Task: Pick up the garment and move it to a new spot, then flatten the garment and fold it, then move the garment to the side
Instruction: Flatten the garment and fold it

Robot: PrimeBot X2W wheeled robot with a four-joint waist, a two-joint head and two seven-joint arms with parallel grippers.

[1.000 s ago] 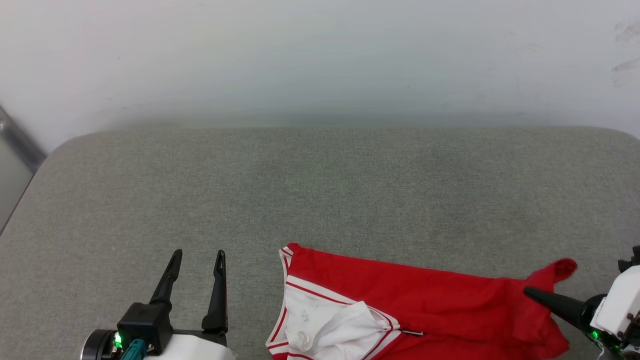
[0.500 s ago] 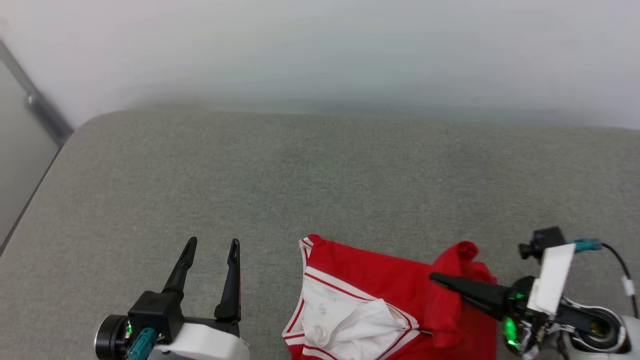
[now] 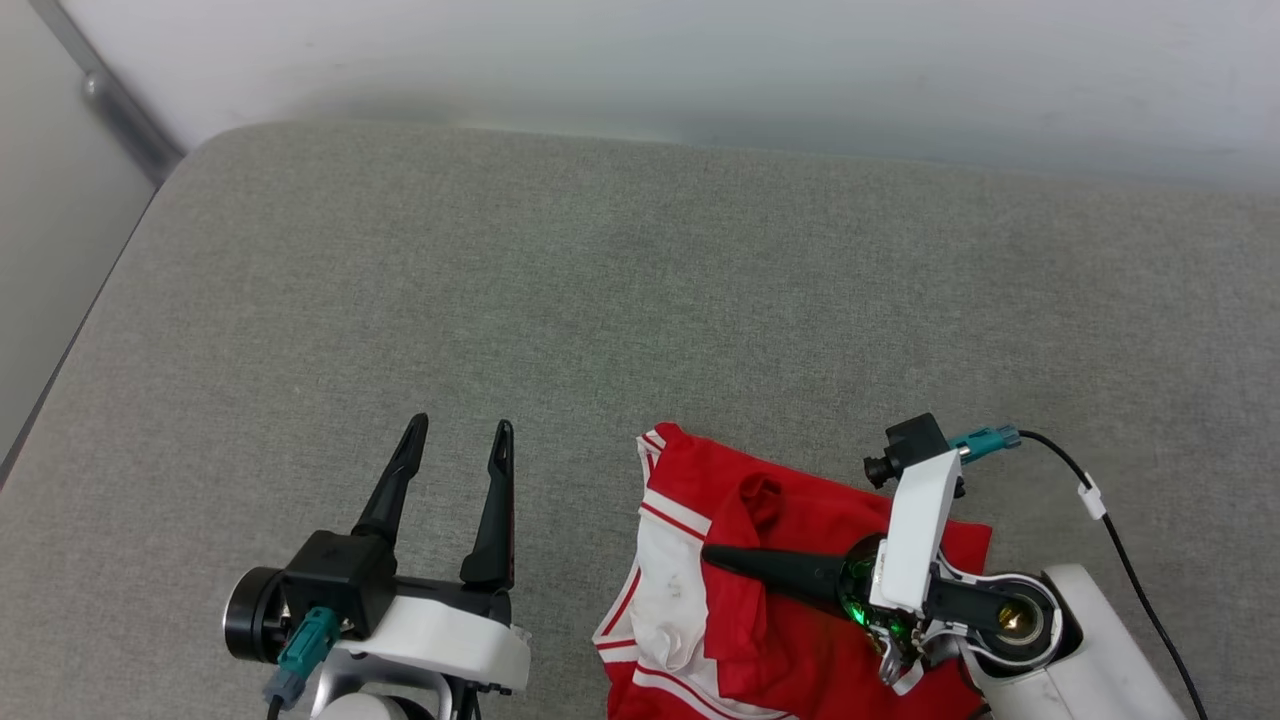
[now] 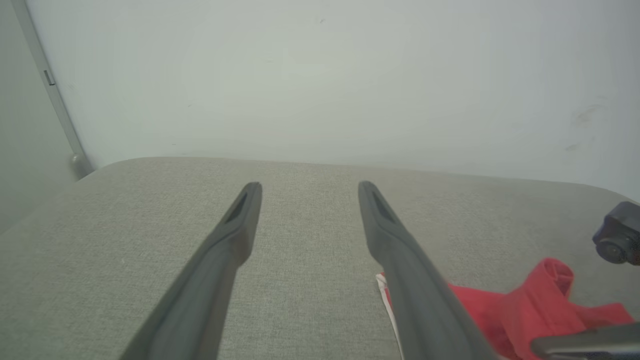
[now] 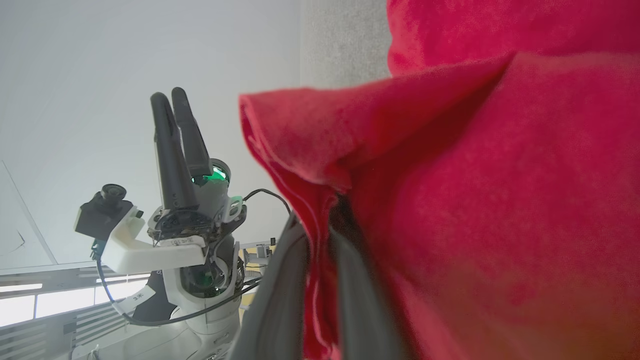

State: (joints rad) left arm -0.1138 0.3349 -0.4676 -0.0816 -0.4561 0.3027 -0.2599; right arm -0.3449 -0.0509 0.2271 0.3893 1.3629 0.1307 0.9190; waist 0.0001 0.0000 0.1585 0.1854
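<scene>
The garment [image 3: 810, 500] lies bunched on the grey cushion [image 3: 640, 280] at five o'clock in the head view. The right gripper [image 3: 712, 551] — jaws pressed together, pointing toward nine o'clock — pinches a red fold of it. The left gripper [image 3: 460, 430], at seven o'clock, stands spread, empty.

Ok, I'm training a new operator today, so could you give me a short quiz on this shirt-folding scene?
1. True or false: the left gripper is open and empty.
2. What does the right gripper pinch? A) a red fold of the shirt B) a towel C) nothing
3. Fill in: the shirt lies on the grey padded surface, to the left gripper's ___.
Key: 1 true; 2 A; 3 right.
</scene>
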